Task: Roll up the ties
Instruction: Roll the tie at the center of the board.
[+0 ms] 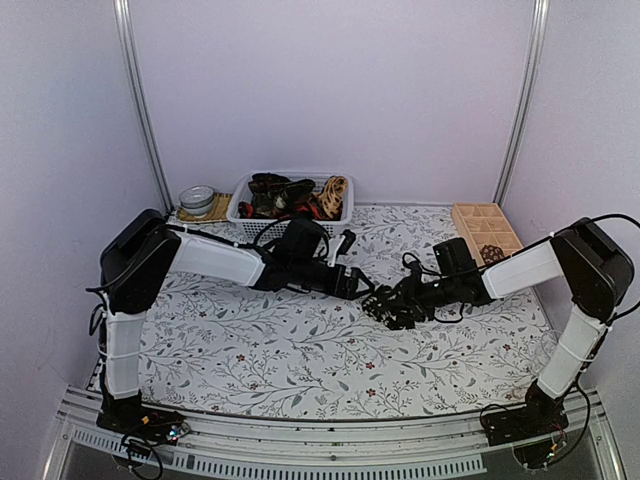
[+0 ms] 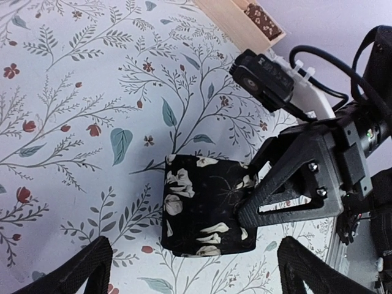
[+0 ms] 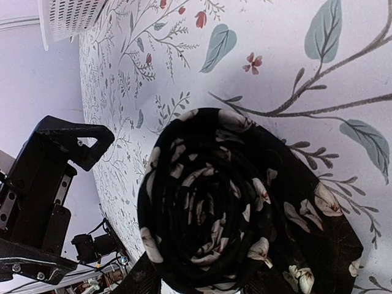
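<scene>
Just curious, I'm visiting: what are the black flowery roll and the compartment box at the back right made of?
The roll looks like soft matte cloth, coiled in layers. The box seems pale bare wood, with thin flat dividers.

No legible text, label, brand or number seen anywhere from this spot: rolled tie point(image 2: 205, 205) carries flower print only, white basket point(image 1: 238, 208) and wooden tray point(image 1: 480, 222) unmarked.
</scene>
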